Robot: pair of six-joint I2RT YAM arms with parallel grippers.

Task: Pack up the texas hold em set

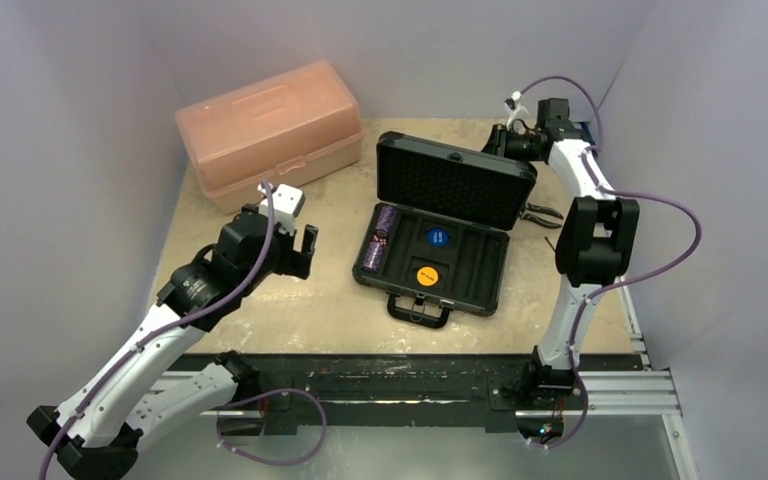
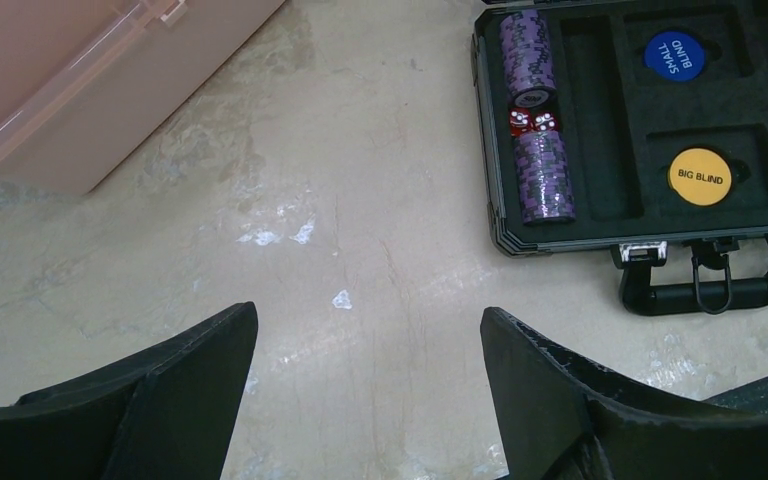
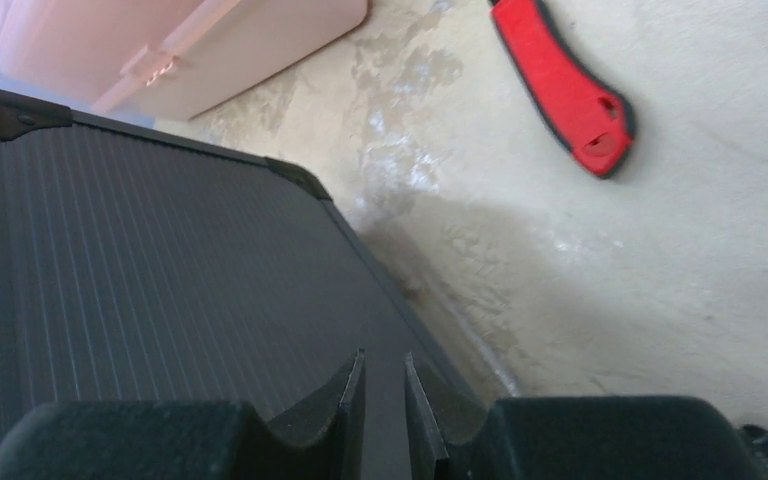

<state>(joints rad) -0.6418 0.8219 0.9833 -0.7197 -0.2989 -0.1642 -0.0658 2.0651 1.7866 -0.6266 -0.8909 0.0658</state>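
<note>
The briefcase (image 1: pixel 475 268) lay open mid-table, with purple chip stacks (image 2: pixel 545 175), red dice (image 2: pixel 532 122) and orange disc (image 2: pixel 700 178) bedded in foam. Its stiff hinged lid (image 1: pixel 455 185) was judged light, best pushed at the top edge. The right gripper (image 3: pixel 385 400), nearly closed and empty, was held behind it. The left gripper (image 2: pixel 368 315) was spread wide, empty, over the mottled table (image 1: pixel 260 300), hemmed by pale walls.

1. Left arm (image 1: pixel 150 345): white shells between black joints, with a round black housing just behind the gripper.
2. Left gripper (image 2: pixel 368 320): two matt black, wedge-shaped fingers (image 2: pixel 190 390), with a white boxy camera (image 1: pixel 286 202) above them.
3. A purple cable (image 1: pixel 252 262) trails from each wrist.
4. Right arm (image 1: pixel 588 235): the same white and black. The right gripper (image 3: pixel 384 365) has black fingers, seemingly notched.
</note>
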